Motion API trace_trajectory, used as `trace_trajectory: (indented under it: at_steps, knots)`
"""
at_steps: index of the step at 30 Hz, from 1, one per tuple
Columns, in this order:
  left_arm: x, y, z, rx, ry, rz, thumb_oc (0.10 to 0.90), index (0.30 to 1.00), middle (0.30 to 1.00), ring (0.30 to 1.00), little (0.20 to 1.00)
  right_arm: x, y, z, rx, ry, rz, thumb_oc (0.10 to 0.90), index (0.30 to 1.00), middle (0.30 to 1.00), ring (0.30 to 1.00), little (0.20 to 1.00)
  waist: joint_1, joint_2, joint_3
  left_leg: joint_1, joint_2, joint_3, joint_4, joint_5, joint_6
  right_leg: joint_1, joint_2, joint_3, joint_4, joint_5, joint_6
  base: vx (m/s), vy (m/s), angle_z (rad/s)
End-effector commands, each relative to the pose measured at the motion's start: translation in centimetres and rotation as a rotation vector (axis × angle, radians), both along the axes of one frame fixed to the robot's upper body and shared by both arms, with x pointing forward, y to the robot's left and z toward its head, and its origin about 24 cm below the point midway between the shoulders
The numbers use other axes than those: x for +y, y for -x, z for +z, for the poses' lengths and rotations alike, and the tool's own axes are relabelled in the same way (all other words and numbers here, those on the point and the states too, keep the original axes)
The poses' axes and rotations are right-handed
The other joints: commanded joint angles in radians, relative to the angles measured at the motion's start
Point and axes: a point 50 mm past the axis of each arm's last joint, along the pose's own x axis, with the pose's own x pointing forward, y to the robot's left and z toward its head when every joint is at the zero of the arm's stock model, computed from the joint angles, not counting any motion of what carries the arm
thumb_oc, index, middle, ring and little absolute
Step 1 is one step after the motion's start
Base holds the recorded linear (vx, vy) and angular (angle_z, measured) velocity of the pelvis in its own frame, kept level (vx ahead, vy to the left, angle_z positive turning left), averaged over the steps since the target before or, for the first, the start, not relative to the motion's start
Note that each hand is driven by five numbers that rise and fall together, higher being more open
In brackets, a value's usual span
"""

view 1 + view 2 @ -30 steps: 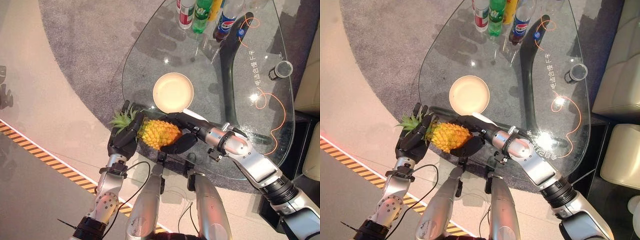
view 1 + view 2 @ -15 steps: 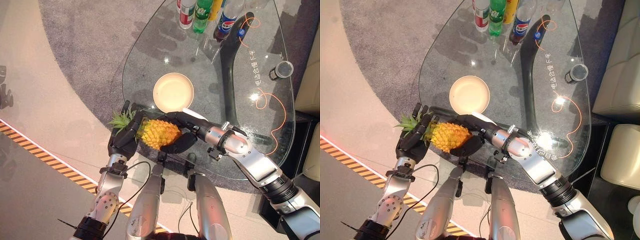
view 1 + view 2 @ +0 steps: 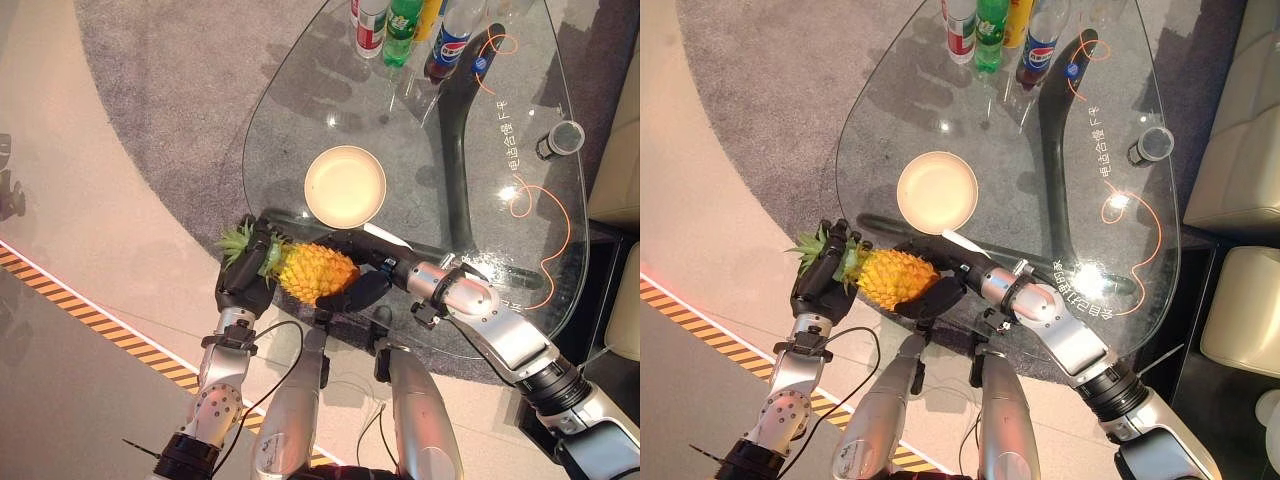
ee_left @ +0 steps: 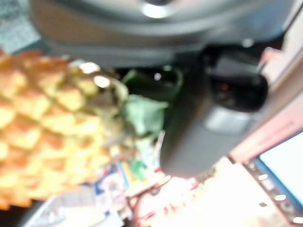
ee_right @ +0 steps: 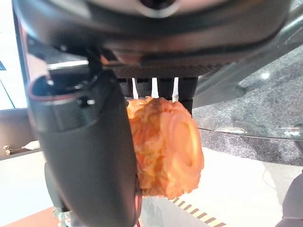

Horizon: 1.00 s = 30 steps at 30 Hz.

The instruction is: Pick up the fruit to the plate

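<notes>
I have the pineapple [image 3: 312,271] clamped between my left hand [image 3: 245,278], curled round its leafy crown, and my right hand [image 3: 358,283], wrapped round its base, just off the glass worktop [image 3: 300,110]'s near edge, short of the plate [image 3: 345,185]; uneven squeeze could drop it floorward.

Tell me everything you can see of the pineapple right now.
The pineapple is yellow-orange with a knobbly, scaled skin and a green leafy crown. It is held on its side above the glass table's near edge, crown toward the robot's left, short of the cream plate. The left hand grips the crown end; the right hand curls round the base end, whose flat cut base shows in the right wrist view.
</notes>
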Motion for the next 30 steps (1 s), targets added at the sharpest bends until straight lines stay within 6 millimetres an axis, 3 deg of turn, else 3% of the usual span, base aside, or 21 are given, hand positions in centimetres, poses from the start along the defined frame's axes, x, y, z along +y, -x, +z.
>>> trace_trajectory:
  at_steps: [1,14,15,16,17,30]
  knots:
    - [-4.4,-0.2,7.8,-0.435,0.069,-0.214,0.1,0.3,0.3,0.3,0.2,8.2,5.5,3.0,-0.097,-0.229,0.484,0.1,0.3,0.3,0.3,0.2,-0.005,-0.049,-0.026,0.0,-0.058,0.017,0.123,-0.109,0.021,0.075,0.026,0.077,-0.17,0.095,0.048,0.0,0.0,0.0]
    - [-4.2,-0.3,7.8,-0.438,0.092,-0.198,0.1,0.3,0.3,0.3,0.2,7.9,5.2,2.5,-0.075,-0.23,0.436,0.1,0.3,0.3,0.3,0.2,-0.012,-0.049,-0.026,0.002,-0.059,0.028,0.133,-0.117,0.024,0.074,0.021,0.077,-0.165,0.095,0.047,0.0,0.0,0.0]
    - [-4.1,-0.3,7.8,-0.437,0.093,-0.195,0.1,0.3,0.3,0.3,0.2,7.9,5.2,2.4,-0.075,-0.225,0.436,0.21,0.394,0.394,0.394,0.31,-0.012,-0.049,-0.026,0.003,-0.059,0.03,0.132,-0.117,0.024,0.076,0.021,0.076,-0.165,0.095,0.047,0.0,0.0,0.0]
    - [-4.2,-0.3,7.8,-0.437,0.094,-0.194,0.1,0.3,0.3,0.3,0.2,7.9,5.1,2.4,-0.077,-0.221,0.434,0.704,0.818,0.818,0.818,0.804,-0.012,-0.049,-0.026,0.005,-0.059,0.031,0.131,-0.117,0.024,0.077,0.02,0.075,-0.166,0.095,0.047,0.0,0.0,0.0]
    - [-4.2,-0.3,7.8,-0.437,0.098,-0.194,0.1,0.3,0.3,0.3,0.2,7.8,5.1,2.3,-0.071,-0.225,0.425,0.8,0.9,0.9,0.9,0.9,-0.012,-0.048,-0.026,0.007,-0.058,0.032,0.129,-0.117,0.024,0.079,0.019,0.074,-0.168,0.095,0.048,0.0,0.0,0.0]
    - [-3.7,-0.3,7.6,-0.432,0.097,-0.178,0.1,0.3,0.3,0.3,0.2,7.0,4.6,2.0,-0.073,-0.217,0.366,0.8,0.9,0.9,0.9,0.9,-0.013,-0.052,-0.026,0.016,-0.059,0.037,0.131,-0.12,0.027,0.088,0.016,0.072,-0.166,0.093,0.047,0.0,0.0,0.0]
